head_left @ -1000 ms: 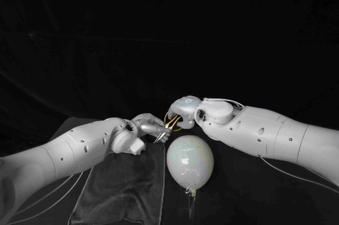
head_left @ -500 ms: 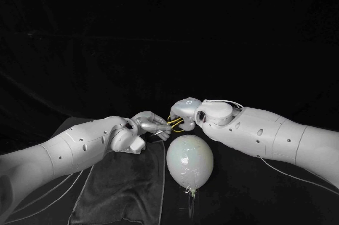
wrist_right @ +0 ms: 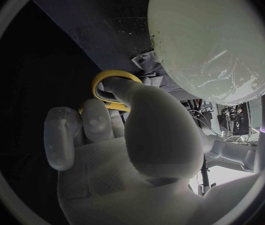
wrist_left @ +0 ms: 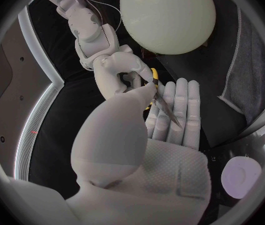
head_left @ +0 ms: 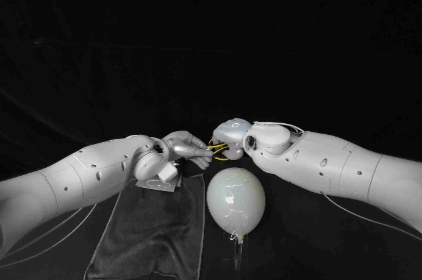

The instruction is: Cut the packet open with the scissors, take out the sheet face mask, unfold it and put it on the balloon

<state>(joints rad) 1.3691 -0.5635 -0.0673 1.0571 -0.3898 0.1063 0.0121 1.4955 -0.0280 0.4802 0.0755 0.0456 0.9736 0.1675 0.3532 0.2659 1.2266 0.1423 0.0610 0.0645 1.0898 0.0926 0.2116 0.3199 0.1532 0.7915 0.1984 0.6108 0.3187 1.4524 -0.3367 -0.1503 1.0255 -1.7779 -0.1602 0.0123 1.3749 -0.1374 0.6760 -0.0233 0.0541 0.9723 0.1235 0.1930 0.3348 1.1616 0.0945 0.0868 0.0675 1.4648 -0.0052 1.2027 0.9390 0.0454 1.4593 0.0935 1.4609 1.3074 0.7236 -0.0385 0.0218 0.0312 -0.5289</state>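
— Looking at the right hand (head_left: 230, 135) first. Holding anything?

— Yes, gripping the scissors (head_left: 216, 148), with one finger going through the yellow loop (wrist_right: 110, 76) of the handle.

— And looking at the left hand (head_left: 187, 152) now. Open, or gripping too?

— Gripping too, the same scissors, but at the other end. Stretching the fingers (wrist_left: 184, 105) straight and side by side, carrying the blades (wrist_left: 168, 110) across them, and pressing the thumb down from above, near the handle.

— So sharing one pair of scissors between the two hands?

— Exactly, sharing it. Holding it up above the surface (head_left: 303, 255), with the two hands very near each other, near the round far end of the balloon (head_left: 236, 199).

— And finding the balloon where, more exactly?

— Seeing it lying on the surface, pale and egg-shaped, pointing its knot toward the robot's side.

— Noticing anything next to it?

— Yes, noticing a dark cloth (head_left: 154, 231) spread flat just beside the balloon, on the left arm's side, and running under the left arm.
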